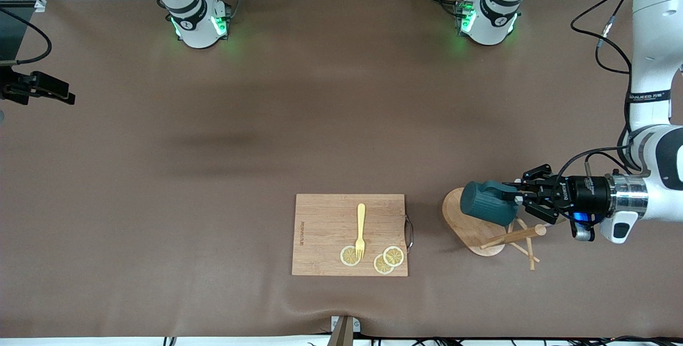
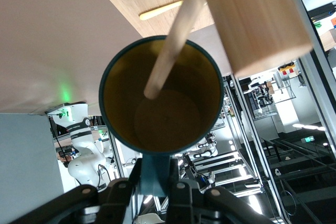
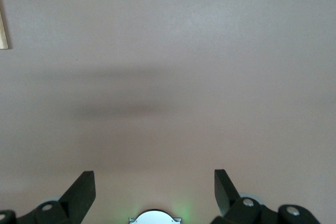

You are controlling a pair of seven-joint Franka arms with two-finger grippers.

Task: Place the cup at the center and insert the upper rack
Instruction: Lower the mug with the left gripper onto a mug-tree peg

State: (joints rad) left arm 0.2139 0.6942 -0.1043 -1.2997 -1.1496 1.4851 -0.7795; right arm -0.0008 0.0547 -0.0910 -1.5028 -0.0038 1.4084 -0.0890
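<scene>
My left gripper (image 1: 515,197) is shut on the loop handle (image 2: 156,174) of the dark teal cup (image 1: 488,203). The cup hangs on its side over the light wooden upper rack (image 1: 472,227), near the left arm's end of the table. In the left wrist view I look into the cup's yellowish inside (image 2: 178,124), and a thin peg (image 2: 169,51) of the rack reaches into its mouth. The rack's oval base (image 2: 257,19) shows beside it. Its post (image 1: 515,236) and crossing pegs stretch toward the left arm's end. My right gripper (image 3: 155,182) is open over bare table, with nothing between its fingers.
A rectangular wooden cutting board (image 1: 325,218) lies near the front edge at the table's middle. On it are a yellow fork (image 1: 361,228) and three lemon slices (image 1: 394,256). My black right gripper (image 1: 37,88) juts in at the right arm's end.
</scene>
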